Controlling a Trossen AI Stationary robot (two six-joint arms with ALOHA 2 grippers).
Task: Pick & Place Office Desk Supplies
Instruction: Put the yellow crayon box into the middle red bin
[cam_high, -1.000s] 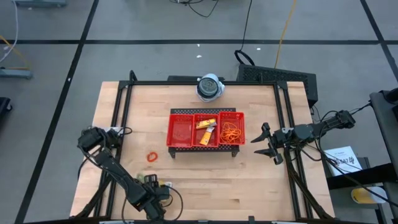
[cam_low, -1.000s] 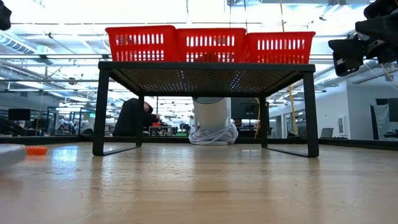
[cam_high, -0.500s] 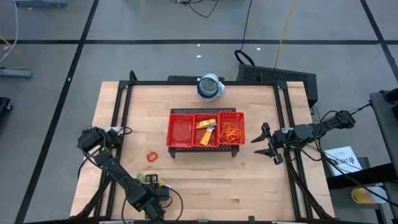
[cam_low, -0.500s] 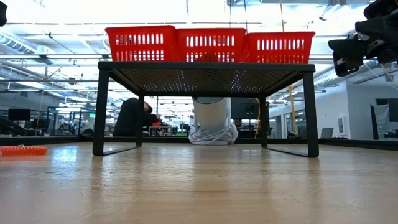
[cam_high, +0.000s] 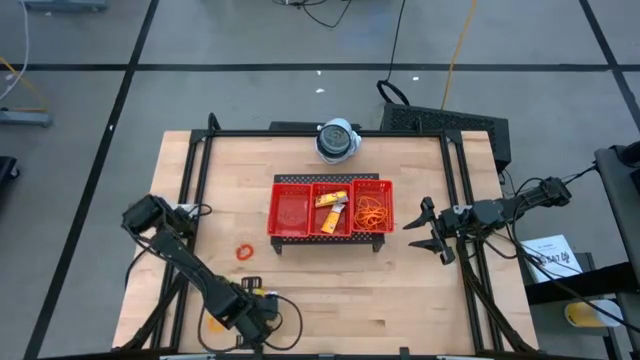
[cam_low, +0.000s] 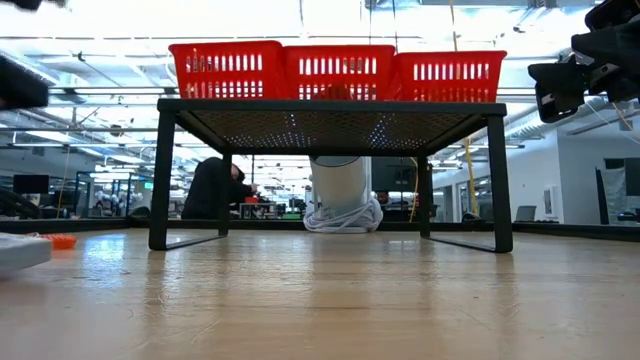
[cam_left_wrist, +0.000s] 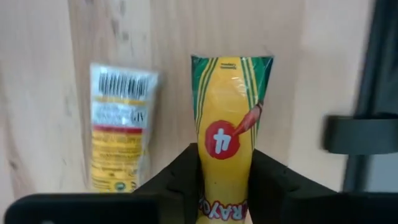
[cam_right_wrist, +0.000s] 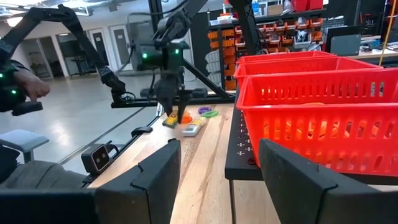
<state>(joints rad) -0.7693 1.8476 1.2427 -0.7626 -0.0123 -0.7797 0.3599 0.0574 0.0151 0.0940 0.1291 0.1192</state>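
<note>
My left gripper (cam_left_wrist: 225, 180) is at the table's near left (cam_high: 252, 300), shut on a yellow crayon packet (cam_left_wrist: 229, 118). A second yellow labelled packet (cam_left_wrist: 121, 127) lies flat on the wood beside it. In the right wrist view, orange (cam_right_wrist: 185, 116), purple and green (cam_right_wrist: 209, 113) rings and a pale packet (cam_right_wrist: 191, 129) lie around that gripper (cam_right_wrist: 174, 112). An orange loop (cam_high: 244, 252) lies alone on the table. My right gripper (cam_high: 425, 228) waits open at the table's right, holding nothing. My left gripper pinches the crayon packet by its two long sides (cam_left_wrist: 205, 186) between its two fingers, near one end. The fingers come from above, pointing down, and lie along the packet. The packet (cam_right_wrist: 169, 120) hangs below the fingertips; whether its lower end is clear of the table I cannot tell.
The red three-compartment tray (cam_high: 330, 207) stands on a black mesh stand (cam_low: 330, 115) mid-table, with yellow packets (cam_high: 332, 200) in its middle bin and orange bands (cam_high: 373, 210) in its right one. A round white-grey device (cam_high: 337, 140) sits at the far edge. Black frame rails run along both sides.
My left gripper has risen a little above the table's near left part, and its arm has swung slightly. The crayon packet has come up with it, while the other packet and the rings have stayed where they lay.
</note>
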